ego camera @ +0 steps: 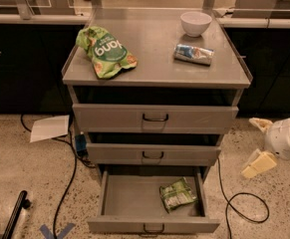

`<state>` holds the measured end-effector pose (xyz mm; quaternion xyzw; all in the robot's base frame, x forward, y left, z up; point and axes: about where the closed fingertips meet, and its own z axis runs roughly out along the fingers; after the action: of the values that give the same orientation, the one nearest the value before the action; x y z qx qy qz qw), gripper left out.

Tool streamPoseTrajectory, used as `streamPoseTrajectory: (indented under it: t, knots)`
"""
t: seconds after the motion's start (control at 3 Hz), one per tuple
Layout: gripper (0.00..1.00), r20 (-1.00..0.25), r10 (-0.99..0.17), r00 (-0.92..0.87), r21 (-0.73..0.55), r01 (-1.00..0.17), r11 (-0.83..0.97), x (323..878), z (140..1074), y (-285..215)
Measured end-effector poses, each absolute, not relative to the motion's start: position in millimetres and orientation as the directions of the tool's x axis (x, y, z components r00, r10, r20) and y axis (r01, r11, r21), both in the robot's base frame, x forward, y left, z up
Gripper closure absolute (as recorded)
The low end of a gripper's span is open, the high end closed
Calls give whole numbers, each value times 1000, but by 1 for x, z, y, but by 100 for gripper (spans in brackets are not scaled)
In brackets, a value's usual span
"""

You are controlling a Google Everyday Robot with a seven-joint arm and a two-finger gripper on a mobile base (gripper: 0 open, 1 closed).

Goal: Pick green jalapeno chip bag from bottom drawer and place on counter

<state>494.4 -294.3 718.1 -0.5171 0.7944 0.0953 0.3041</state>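
The green jalapeno chip bag (177, 194) lies flat in the right half of the open bottom drawer (129, 203), which is pulled out at the base of the grey cabinet. The counter (157, 59) is the cabinet's flat grey top. My gripper (256, 143) is at the right edge of the view, to the right of the cabinet at the height of the middle drawer, well above and right of the chip bag. Its two cream fingers (258, 164) stand spread apart and hold nothing.
On the counter lie a bigger lime-green bag (104, 51), a white bowl (196, 23) and a silver-blue can. Two upper drawers (154, 117) are closed. A white paper (50, 128) and black cables (239, 203) lie on the speckled floor.
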Motion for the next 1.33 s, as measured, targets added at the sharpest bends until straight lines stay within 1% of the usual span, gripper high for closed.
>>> streamPoseTrajectory:
  t: [0.33,0.67,1.0,1.33]
  knots:
    - [0,-625,-709,-329,-120,-856,503,504,666,-301]
    - [0,-693,-625,-358,-58,-837,544,526,587,-298]
    - [0,-731,-568,-379,23,-844,535,542,520,-286]
    - [0,-740,-525,-421,117,-849,515,548,459,-269]
